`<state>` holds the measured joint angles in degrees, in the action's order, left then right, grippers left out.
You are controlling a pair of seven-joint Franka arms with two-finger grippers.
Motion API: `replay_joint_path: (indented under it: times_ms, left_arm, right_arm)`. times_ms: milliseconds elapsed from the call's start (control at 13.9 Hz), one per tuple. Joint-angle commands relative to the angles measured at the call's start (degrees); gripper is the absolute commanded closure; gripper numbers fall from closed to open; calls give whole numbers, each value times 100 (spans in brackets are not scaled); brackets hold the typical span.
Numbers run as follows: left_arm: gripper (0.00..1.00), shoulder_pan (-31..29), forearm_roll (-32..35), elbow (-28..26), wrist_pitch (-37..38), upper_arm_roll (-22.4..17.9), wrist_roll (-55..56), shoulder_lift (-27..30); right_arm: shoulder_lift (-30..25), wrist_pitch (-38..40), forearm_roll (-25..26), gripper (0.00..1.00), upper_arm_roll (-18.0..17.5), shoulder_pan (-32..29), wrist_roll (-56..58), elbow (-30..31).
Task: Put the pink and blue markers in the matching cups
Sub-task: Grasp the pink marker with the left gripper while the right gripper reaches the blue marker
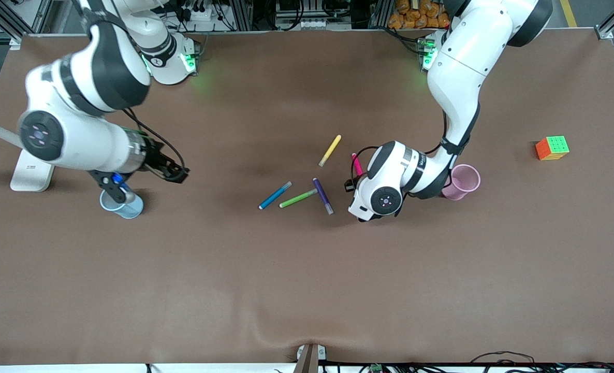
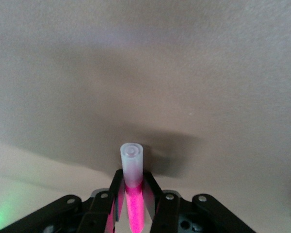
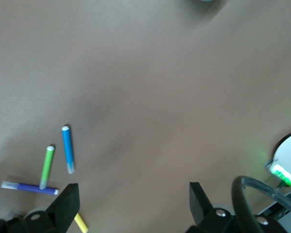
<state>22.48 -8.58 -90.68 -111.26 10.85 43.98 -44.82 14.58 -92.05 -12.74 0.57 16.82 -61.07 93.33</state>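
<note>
Left tool (image 2: 131,204) is clamped on the slim magenta marker with a pale pink cap (image 2: 132,167), low over the table; its black fingers (image 2: 115,191) pinch the bright pink body just under the cap. In the front view only the marker's tip (image 1: 357,164) pokes out past the wrist.

To do this step well, I think the arm should lift the pen straight up, keep the squeeze firm so it does not slip, and turn it upright before lowering it into the small see-through pink plastic cup (image 1: 465,181). That cup stands just beside the left arm's elbow, so the arm must swing with care — a bump could tip it.

Right tool (image 3: 131,204) moves with its fingers wide apart and nothing in them, up over the brown table (image 1: 307,290) by the small pale blue plastic cup (image 1: 123,204).

The bright blue marker with a grey cap (image 1: 275,195) lies flat on the table, beside the green pen (image 1: 297,198) and the dark purple pen (image 1: 323,196) — these two touch at one end. The yellow pen (image 1: 330,150) lies farther from the front camera. A colourful puzzle cube (image 1: 552,147) sits well apart, out of the way.
</note>
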Motion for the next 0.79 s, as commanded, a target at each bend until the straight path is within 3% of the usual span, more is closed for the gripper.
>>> replay_joint_path:
  times_ms: [0,433,577,721]
  left_arm:
    - [100,-156,31,7,253,-57,22,498]
    - [100,-947,92,51,1097,-92,-170,1431]
    - [100,-948,766,7,1238,-83,-223,1633]
    - [100,-956,1033,-19,1274,-83,-224,1695]
  right_arm:
    - [80,-338,-149,0,49,382,-667,87]
    - [343,-1735,-158,0,49,1304,-1986,642]
    - [519,-2253,-158,0,49,1621,-2067,747]
    - [598,-2719,-149,0,49,1806,-2067,958]
